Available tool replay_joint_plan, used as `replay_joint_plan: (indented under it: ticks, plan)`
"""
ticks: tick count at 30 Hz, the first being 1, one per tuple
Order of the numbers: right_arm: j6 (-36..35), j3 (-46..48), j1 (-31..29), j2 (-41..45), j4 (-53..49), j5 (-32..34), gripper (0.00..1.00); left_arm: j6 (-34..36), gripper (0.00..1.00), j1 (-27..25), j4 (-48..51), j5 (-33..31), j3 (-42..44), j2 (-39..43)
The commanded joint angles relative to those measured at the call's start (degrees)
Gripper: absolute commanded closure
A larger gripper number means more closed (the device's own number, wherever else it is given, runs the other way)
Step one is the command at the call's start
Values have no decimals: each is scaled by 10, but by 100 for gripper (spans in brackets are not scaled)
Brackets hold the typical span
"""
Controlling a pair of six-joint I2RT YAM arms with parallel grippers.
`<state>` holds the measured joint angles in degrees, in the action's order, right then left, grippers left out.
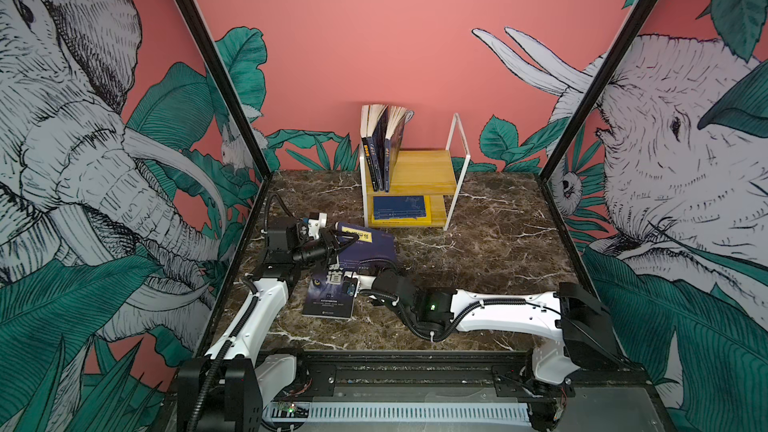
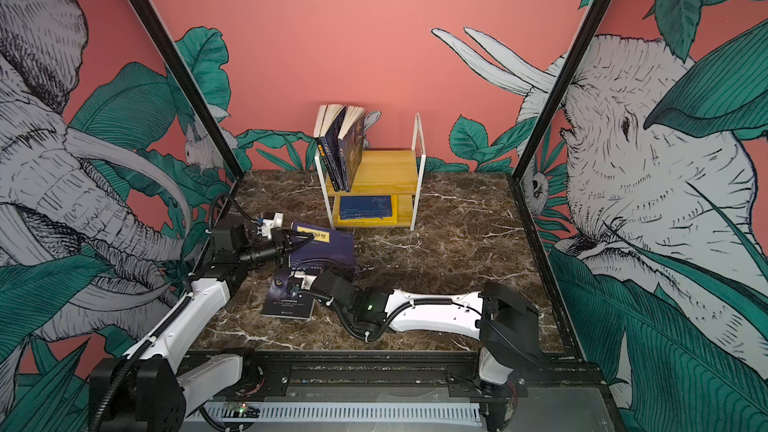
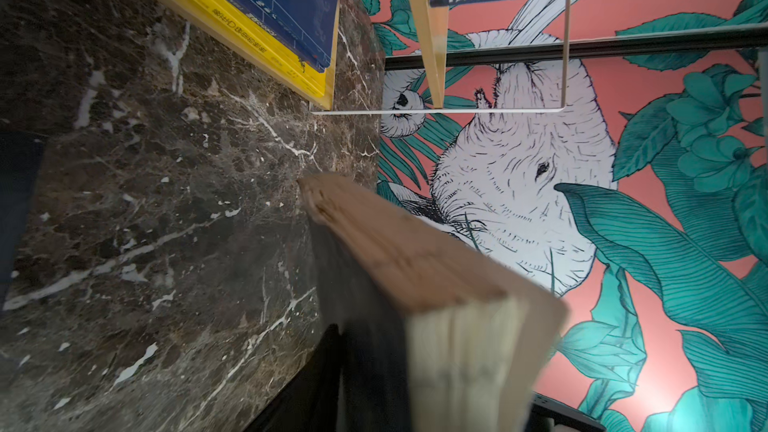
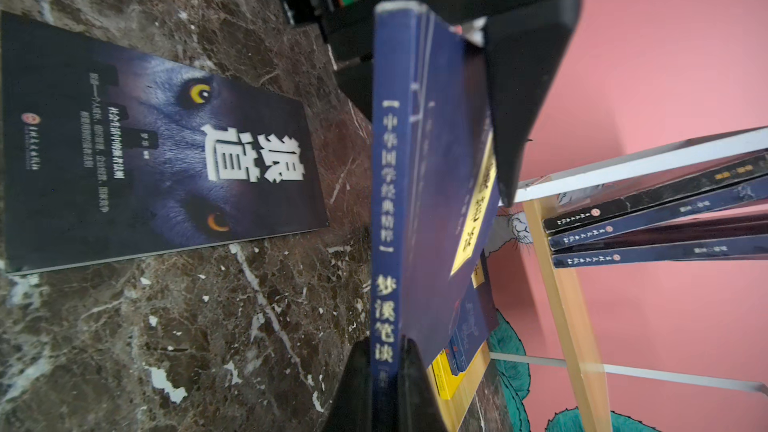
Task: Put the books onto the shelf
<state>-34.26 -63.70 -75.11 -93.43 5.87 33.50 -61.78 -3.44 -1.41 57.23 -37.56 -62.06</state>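
A navy book with a yellow label [image 1: 368, 248] [image 2: 328, 249] is tilted up off the table, in front of the shelf's left side, and both grippers hold it. My left gripper [image 1: 338, 243] [image 3: 395, 367] is shut on its page edge. My right gripper [image 1: 353, 275] [image 4: 384, 367] is shut on its spine [image 4: 384, 201]. The black wolf-eyes book [image 1: 330, 299] [image 4: 158, 147] lies flat on the table beside them. The shelf [image 1: 424, 172] [image 2: 386, 170] stands at the back. Three books [image 1: 382, 147] lean at the left of its upper board, and a navy book [image 1: 399, 206] lies flat on the lower board.
A yellow book [image 1: 401, 222] lies under the navy one on the lower board. The right part of the upper board is bare. Black frame posts [image 1: 216, 76] and printed walls close in the marble table [image 1: 498, 243] on both sides and behind.
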Motion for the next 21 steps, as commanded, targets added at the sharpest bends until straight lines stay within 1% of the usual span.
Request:
replay_joint_plan:
  ticks: [1,3,6,7,9,10,11,13,17,19,21]
  plan:
    - [-16,16,-6,10,37,-7,100,16,85,-2,-18,10,-5,11]
    - [-24,21,-8,6,42,5,100,15,93,-2,-38,9,2,12]
    - [-33,24,-13,-2,58,28,100,20,99,-2,-33,18,-3,15]
    - [-39,26,-13,-5,71,33,96,21,100,-3,-34,20,-2,17]
    - [-55,27,-14,-18,100,47,72,15,100,-2,-39,17,4,23]
    - [-67,26,-13,-29,115,62,61,13,100,-3,-40,17,6,23]
    - [-80,24,-13,-40,138,83,55,12,100,-2,-40,20,3,21]
    - [-110,22,-14,-67,193,125,46,11,100,-2,-33,24,-3,23]
    - [-170,23,-7,-122,311,168,40,6,100,-2,-39,31,4,25]
    - [-186,16,0,-141,347,187,40,12,100,-2,-33,29,3,24]
    - [-205,9,6,-154,375,205,42,16,100,-2,-26,33,1,24]
